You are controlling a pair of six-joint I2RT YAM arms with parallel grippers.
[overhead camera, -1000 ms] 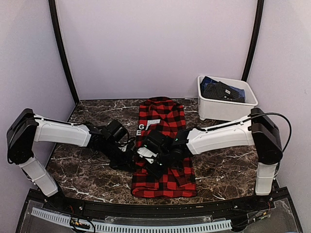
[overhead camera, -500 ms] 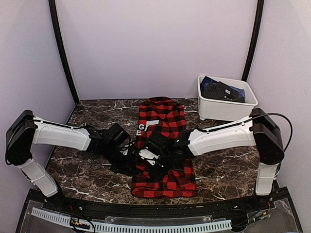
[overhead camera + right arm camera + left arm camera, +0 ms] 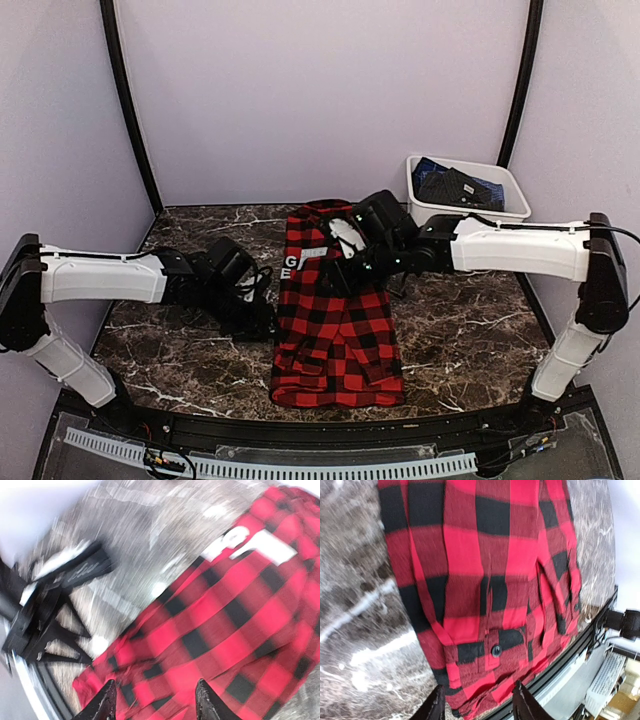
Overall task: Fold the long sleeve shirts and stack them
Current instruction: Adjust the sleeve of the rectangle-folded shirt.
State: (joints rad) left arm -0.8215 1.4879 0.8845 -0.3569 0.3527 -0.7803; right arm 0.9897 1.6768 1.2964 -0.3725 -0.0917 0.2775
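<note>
Right gripper [image 3: 343,266] was lifted toward the collar of the flannel shirt [image 3: 338,335]; it and left gripper [image 3: 262,318] are spread, empty, fold judged released.

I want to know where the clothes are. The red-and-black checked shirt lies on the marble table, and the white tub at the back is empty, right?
Not quite. The white tub is not empty: dark clothing sits in it, as the top external view shows. The red-and-black checked shirt does lie on the marble table.
</note>
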